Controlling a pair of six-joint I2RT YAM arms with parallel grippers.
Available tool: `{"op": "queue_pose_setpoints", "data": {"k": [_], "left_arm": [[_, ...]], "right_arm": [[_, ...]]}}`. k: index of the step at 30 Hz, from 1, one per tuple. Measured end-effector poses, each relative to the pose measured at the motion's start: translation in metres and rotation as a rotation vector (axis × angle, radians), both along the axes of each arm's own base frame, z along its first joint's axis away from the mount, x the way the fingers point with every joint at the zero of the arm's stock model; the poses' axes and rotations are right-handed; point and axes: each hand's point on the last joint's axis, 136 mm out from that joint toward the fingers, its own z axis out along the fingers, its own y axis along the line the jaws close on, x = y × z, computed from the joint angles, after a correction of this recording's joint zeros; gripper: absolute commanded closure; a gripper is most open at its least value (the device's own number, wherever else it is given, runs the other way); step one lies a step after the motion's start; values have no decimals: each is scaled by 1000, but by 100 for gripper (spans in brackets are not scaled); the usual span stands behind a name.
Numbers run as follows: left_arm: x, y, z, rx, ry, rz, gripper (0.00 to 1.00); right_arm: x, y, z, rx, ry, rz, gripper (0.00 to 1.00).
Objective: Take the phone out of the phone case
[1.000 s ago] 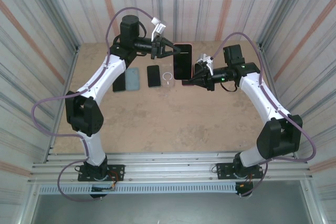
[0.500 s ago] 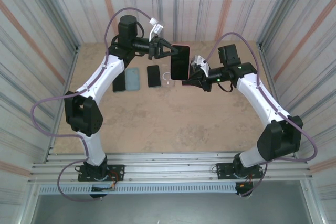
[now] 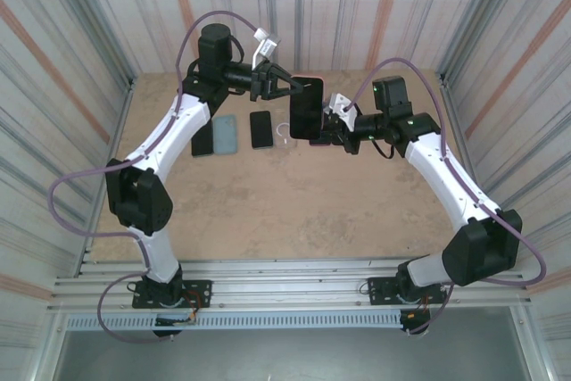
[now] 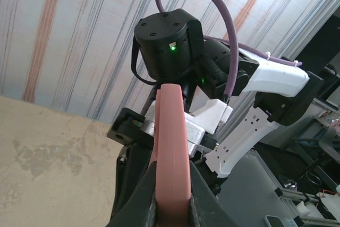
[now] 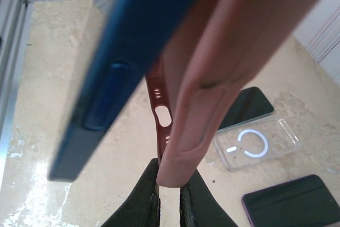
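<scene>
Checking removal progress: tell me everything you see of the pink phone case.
The pink phone case looks matte and rubbery, with a darker red inside and an oval port cutout at one end. It is held in the air between both arms: the left gripper is shut on one edge, the right gripper on the cutout end. The dark blue phone is peeled partly away from it.

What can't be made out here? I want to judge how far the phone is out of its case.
- Right wrist: upper ends of the blue phone and pink case run off the top edge, so how much is seated is unknown.
- Left wrist: the pink case, edge-on, hides the blue phone.
- Top external: the gap between them is too small to see.
</scene>
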Motion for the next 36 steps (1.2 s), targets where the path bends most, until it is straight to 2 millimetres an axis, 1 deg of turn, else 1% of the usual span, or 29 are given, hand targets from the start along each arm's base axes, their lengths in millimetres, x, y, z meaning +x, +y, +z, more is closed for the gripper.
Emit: {"op": "queue_pose_setpoints", "data": {"k": [4,7,9,10,15,17,20,25,32,36], "left_arm": [[0,0,1,2,9,1,100],[1,0,1,3,12,9,100],[3,0,1,5,17,19,100],[4,0,1,6,19,24,100],[6,-2,0,13,44,43,100],[6,-2,0,16,54,42,100],[7,-2,0,21,86,48,100],[18,-3,2,15,171,101,100],[40,-3,-5,-7,379,242,100],[54,1,-6,-51,486,331,100]], "right_arm": [[2,1,1,10,-5,-7,93],[3,1,0,31,13,-14,85],[2,1,1,66,34,-19,78],[2,2,2,84,43,-20,77],[1,9,17,194,51,-4,70],[2,11,23,229,50,-4,69],[2,12,26,265,65,-3,65],[7,10,28,328,126,-32,60],[14,10,21,452,282,-118,50],[21,8,24,545,379,-188,48]]}}
